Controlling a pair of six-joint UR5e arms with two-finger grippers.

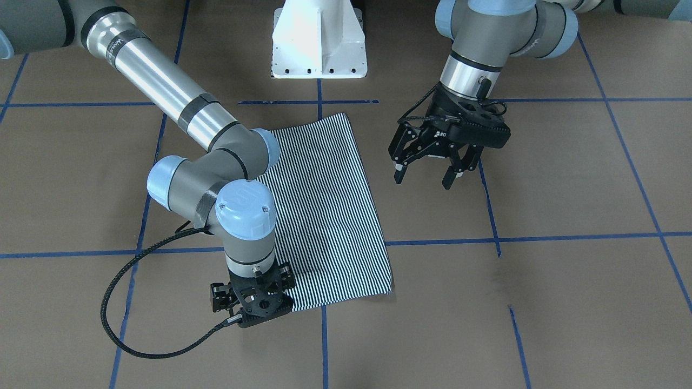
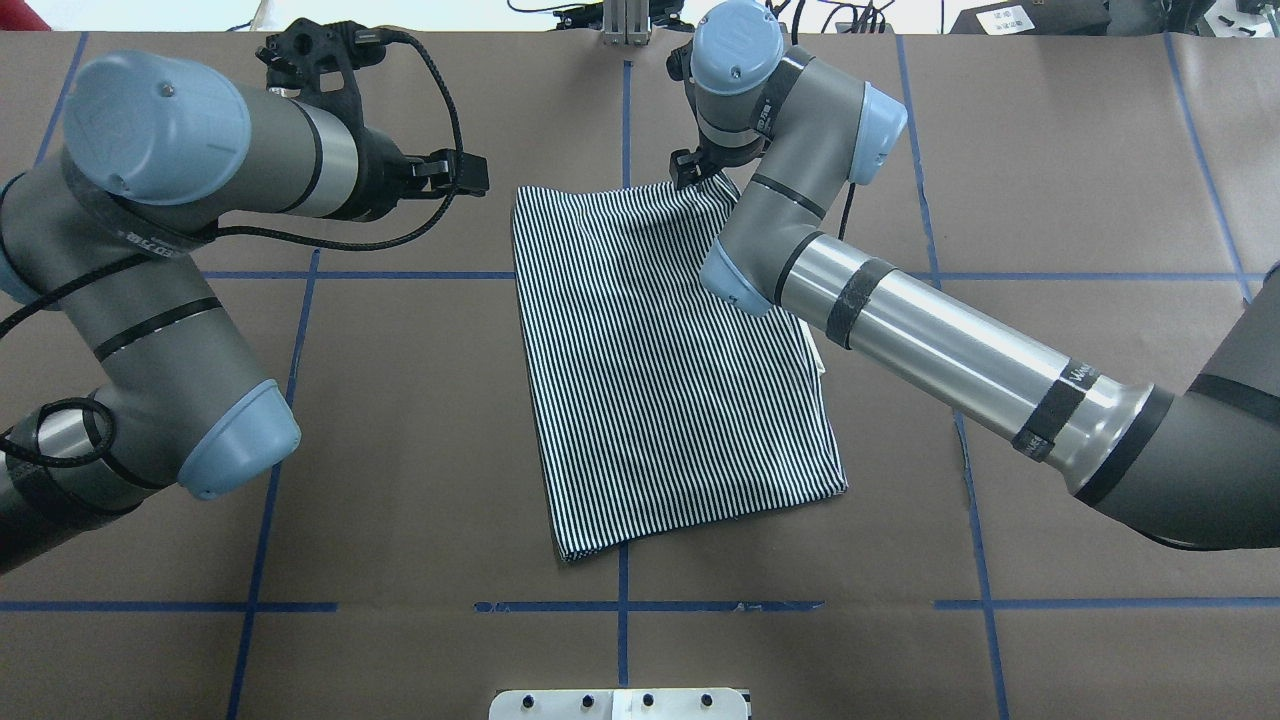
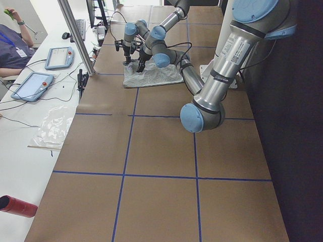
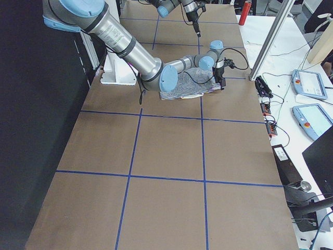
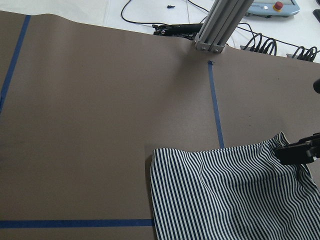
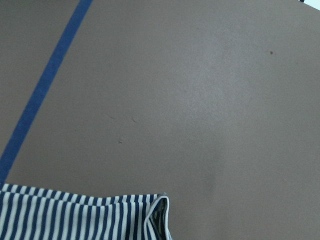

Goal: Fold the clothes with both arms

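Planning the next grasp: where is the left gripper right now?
In the front-facing view the left gripper hangs open on the right, beside the striped shirt, clear of the cloth.

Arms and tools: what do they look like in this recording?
Both the left arm and right arm are grey tubes with silver segments, light-blue joint caps and black bands. Left tool and right tool are black, skeletal, two-fingered. A black braided cable loops to the right tool.

The overhead camera looks down from behind the robot. The front-facing one faces it, with the white pedestal (image 1: 319, 40) at top centre. Both show the striped shirt (image 2: 660, 380) mid-frame. Side cameras look along the table (image 3: 161, 201) from either end. The right wrist camera sits close over the shirt's edge, the left farther back.
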